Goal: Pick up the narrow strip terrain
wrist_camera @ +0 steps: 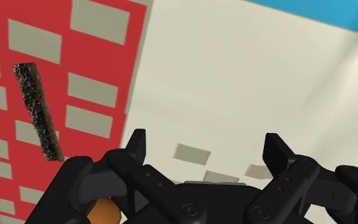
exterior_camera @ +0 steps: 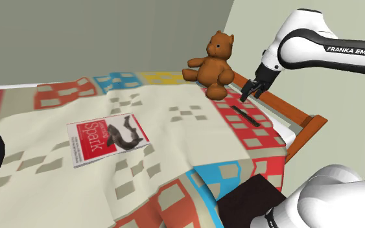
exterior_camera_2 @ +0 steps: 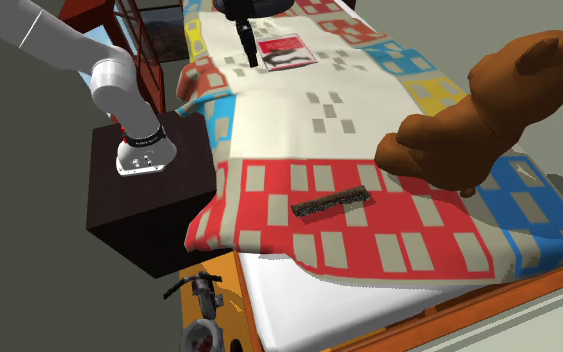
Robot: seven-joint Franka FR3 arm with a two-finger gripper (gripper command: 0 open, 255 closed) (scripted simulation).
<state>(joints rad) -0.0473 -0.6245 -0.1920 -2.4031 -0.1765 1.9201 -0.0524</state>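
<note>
Patchwork quilt (exterior_camera: 174, 139) covers the bed, with the dark narrow strip (wrist_camera: 37, 111) lying flat on a red patch near the teddy bear (exterior_camera: 213, 61), and the black gripper (wrist_camera: 205, 143) hangs above with fingers spread wide and empty, the strip lying outside them, untouched.

We see plain grey-green walls (exterior_camera: 77, 39) meeting in a corner behind a bed (exterior_camera: 309, 127) framed in orange wood, with a white mattress (exterior_camera_2: 359, 292) and a patchwork quilt (exterior_camera: 174, 139). The floor (exterior_camera_2: 29, 260) is dark grey.
</note>
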